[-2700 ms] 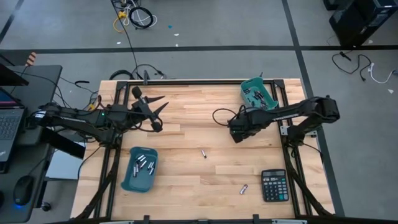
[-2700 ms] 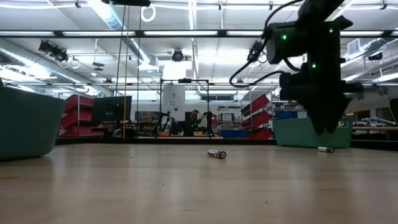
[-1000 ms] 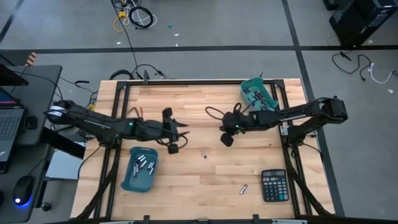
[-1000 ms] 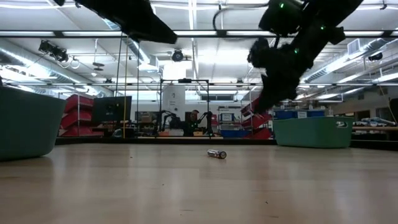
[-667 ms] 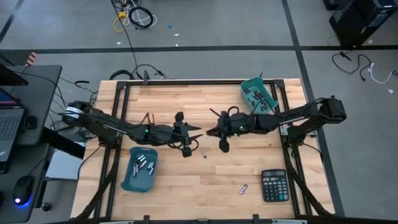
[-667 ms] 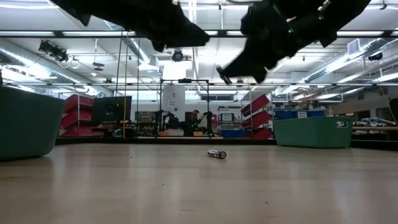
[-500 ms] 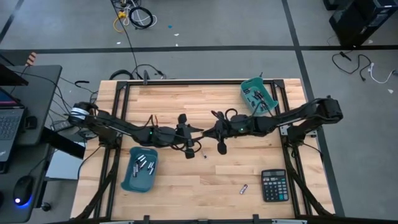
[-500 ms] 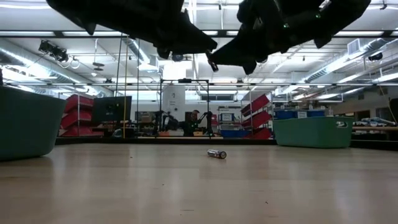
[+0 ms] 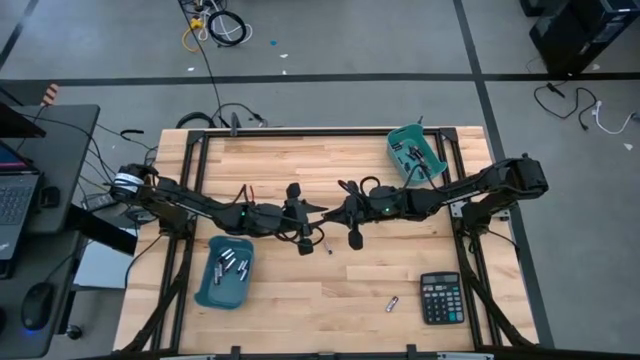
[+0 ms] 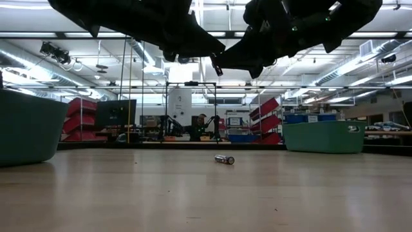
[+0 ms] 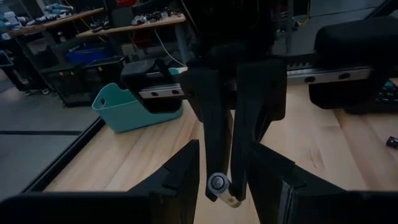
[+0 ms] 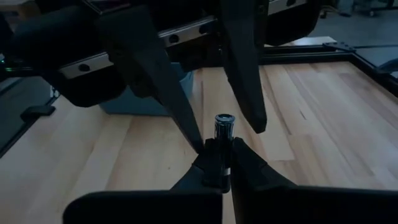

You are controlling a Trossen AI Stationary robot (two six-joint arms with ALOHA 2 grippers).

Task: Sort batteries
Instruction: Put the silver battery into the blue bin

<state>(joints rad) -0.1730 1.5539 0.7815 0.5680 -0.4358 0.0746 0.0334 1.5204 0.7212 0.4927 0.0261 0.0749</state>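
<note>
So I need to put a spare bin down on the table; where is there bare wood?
Bare: the far strip left of the teal bin, and the near edge between the other bin and the calculator, apart from one battery. Crowded: the middle, where left claw and right claw meet.

Left hand (image 9: 318, 214) open, facing clamped right hand (image 9: 334, 213).

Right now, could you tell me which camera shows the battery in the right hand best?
The right wrist view: the battery stands clear, pinched in the right hand between the left hand's open fingers. The left wrist view shows only its round end. In the high and low views it cannot be made out.
</note>
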